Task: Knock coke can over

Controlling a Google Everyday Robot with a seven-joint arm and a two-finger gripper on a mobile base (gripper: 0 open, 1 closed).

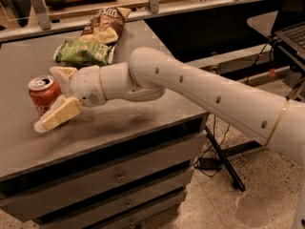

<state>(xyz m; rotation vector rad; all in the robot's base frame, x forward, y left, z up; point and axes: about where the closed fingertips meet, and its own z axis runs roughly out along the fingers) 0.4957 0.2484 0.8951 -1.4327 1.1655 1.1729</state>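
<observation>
Grey cabinet top [157, 114] has a small red metal soda can [42, 94] standing up at its left. White two-finger gripper [48, 99] reaches it, fingers spread wide, one on each side. Next it likely needs to close its fingers on the can.

One coke can [42, 93]; two chip bags [84, 54]; one end effector [50, 99] straddling can.

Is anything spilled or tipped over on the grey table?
Nothing is spilled. The red aluminium coke can stands upright between the spread fingers of the white gripper. The only untidy bit is a crumpled green chip bag and a brown chip bag lying flat at the far edge of the grey table.
</observation>
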